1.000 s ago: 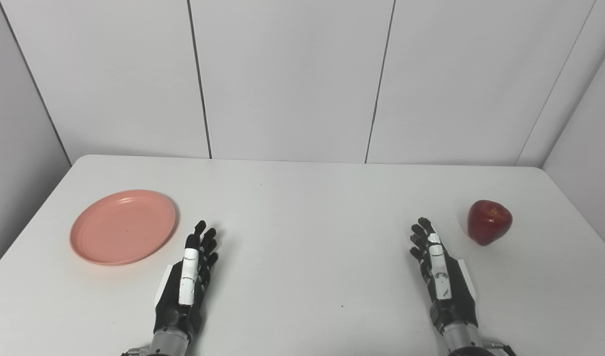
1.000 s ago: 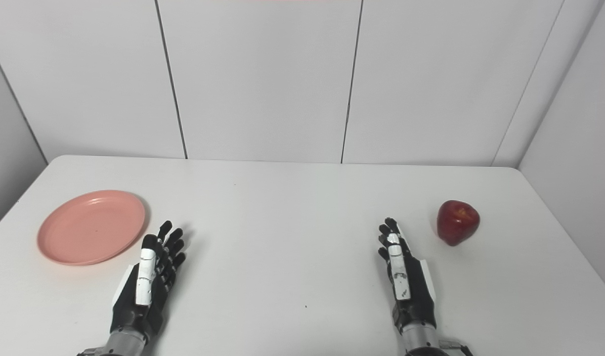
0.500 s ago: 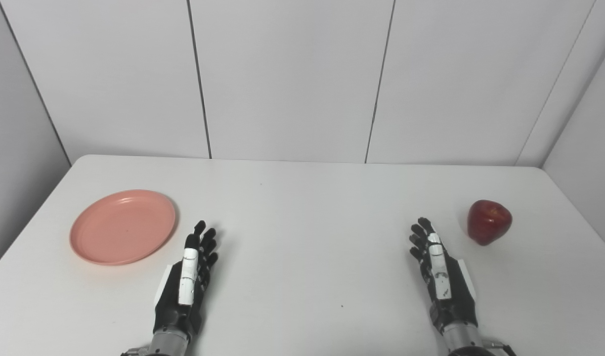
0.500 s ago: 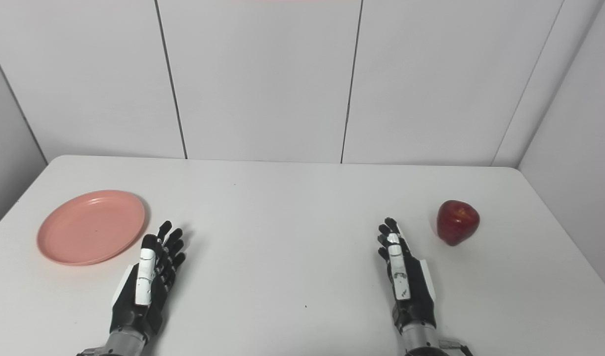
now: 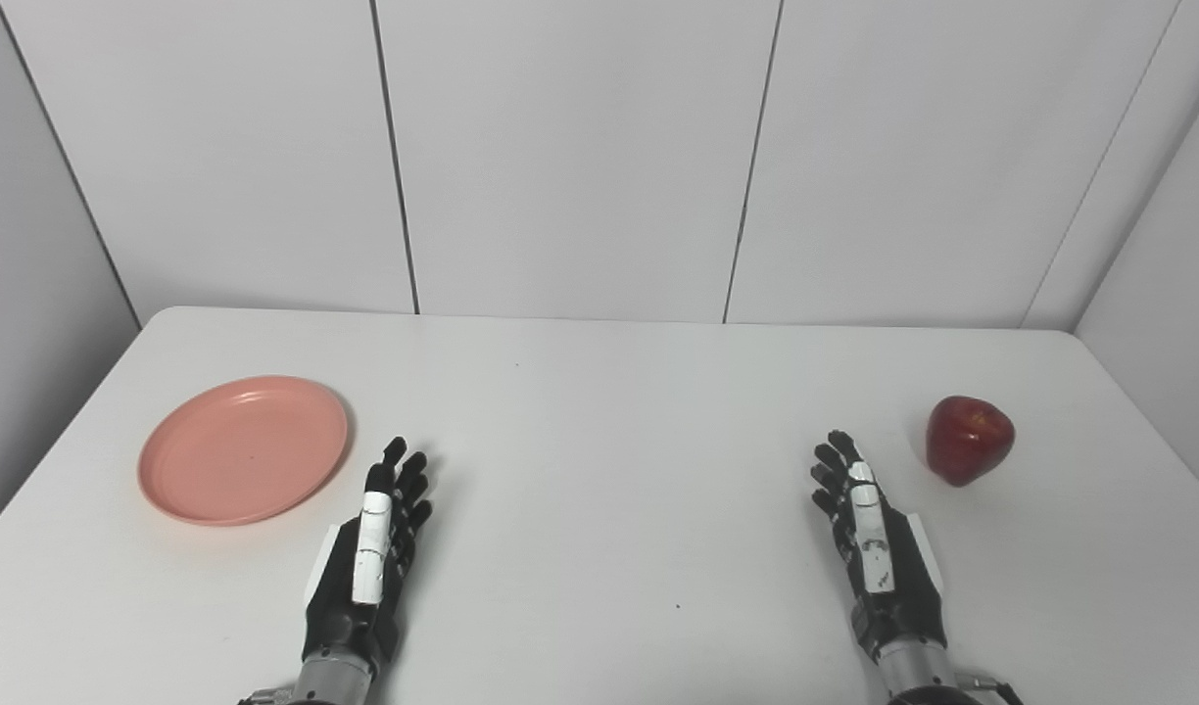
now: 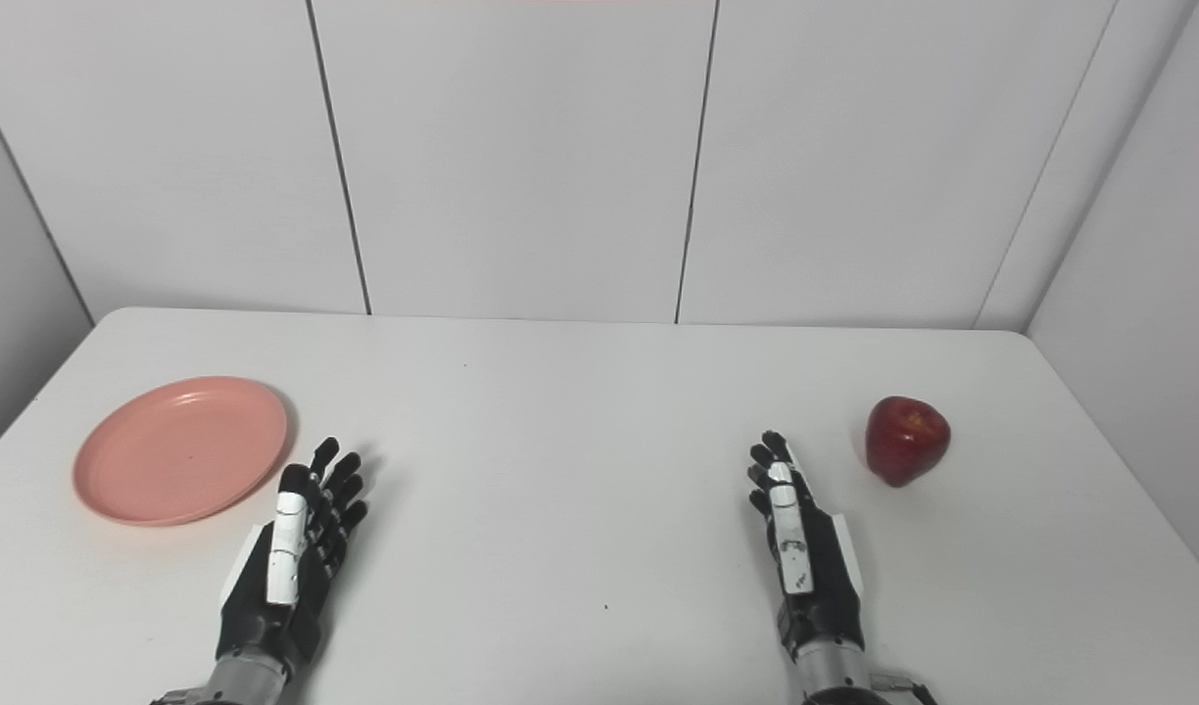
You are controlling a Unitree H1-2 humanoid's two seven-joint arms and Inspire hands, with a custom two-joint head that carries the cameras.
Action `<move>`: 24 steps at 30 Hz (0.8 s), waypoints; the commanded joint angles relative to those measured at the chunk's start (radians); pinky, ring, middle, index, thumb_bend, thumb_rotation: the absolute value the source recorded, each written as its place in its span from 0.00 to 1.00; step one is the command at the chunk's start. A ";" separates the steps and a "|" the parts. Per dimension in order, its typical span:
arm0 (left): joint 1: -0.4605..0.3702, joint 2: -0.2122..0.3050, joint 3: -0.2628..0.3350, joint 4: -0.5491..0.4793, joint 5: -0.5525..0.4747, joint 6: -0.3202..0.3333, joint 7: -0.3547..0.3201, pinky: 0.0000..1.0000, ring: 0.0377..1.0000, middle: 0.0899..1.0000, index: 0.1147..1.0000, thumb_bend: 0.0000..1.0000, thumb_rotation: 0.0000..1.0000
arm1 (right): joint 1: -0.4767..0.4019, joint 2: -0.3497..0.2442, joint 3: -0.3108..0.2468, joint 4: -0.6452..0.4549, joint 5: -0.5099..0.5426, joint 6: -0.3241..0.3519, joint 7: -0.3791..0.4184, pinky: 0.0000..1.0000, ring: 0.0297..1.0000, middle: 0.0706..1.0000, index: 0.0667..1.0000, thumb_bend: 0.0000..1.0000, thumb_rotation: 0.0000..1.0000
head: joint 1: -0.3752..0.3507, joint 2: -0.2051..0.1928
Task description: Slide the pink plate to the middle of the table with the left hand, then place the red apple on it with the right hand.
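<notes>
Left robot hand [image 5: 369, 558] and right robot hand [image 5: 874, 543] lie empty, fingers spread — wrists cut off; pink plate [image 5: 244, 448], red apple [image 5: 970, 439] untouched.

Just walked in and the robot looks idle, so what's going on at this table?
Nothing is being handled yet. The left hand and the right hand both lie open on the white table, holding nothing. The round pink plate sits empty at the table's left side, just beyond the left hand and not touched by it. The red apple rests on the table at the right, apart from the right hand's fingers. The plate has not been slid to the middle.
</notes>
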 commanded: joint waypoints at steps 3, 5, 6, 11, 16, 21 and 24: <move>0.042 0.026 0.003 -0.029 -0.006 -0.005 -0.007 1.00 0.99 0.97 0.99 0.76 1.00 | -0.010 0.006 0.004 -0.002 0.007 0.003 0.010 0.99 0.94 0.92 0.93 0.85 1.00 | 0.001 0.000; 0.042 0.025 0.003 -0.029 -0.005 -0.005 -0.005 1.00 0.99 0.97 0.99 0.75 1.00 | -0.010 0.007 0.004 -0.001 0.008 0.002 0.009 0.99 0.94 0.92 0.92 0.85 1.00 | 0.001 -0.001; 0.042 0.024 0.004 -0.029 -0.005 -0.005 -0.005 1.00 0.99 0.97 0.99 0.75 1.00 | -0.010 0.007 0.004 -0.002 0.008 0.003 0.010 1.00 0.94 0.92 0.92 0.85 1.00 | 0.001 -0.001; 0.042 0.020 0.001 -0.027 -0.003 -0.006 -0.003 1.00 0.99 0.97 0.99 0.75 1.00 | -0.010 0.003 0.003 0.006 0.009 -0.004 0.012 1.00 0.94 0.92 0.93 0.86 1.00 | 0.022 -0.011; 0.045 0.001 -0.012 -0.022 0.013 -0.009 0.011 1.00 0.98 0.96 0.98 0.74 1.00 | -0.007 -0.015 -0.005 0.017 0.026 -0.017 0.030 1.00 0.95 0.93 0.94 0.83 1.00 | 0.098 -0.034; 0.045 -0.022 -0.041 -0.010 0.038 -0.026 0.034 1.00 0.97 0.95 0.98 0.71 1.00 | -0.006 -0.040 -0.024 0.038 0.051 -0.027 0.048 1.00 0.95 0.94 0.94 0.83 1.00 | 0.154 -0.053; 0.043 -0.035 -0.058 0.004 0.052 -0.041 0.050 1.00 0.96 0.95 0.98 0.71 1.00 | -0.006 -0.053 -0.036 0.052 0.066 -0.033 0.061 1.00 0.95 0.94 0.94 0.83 1.00 | 0.186 -0.066</move>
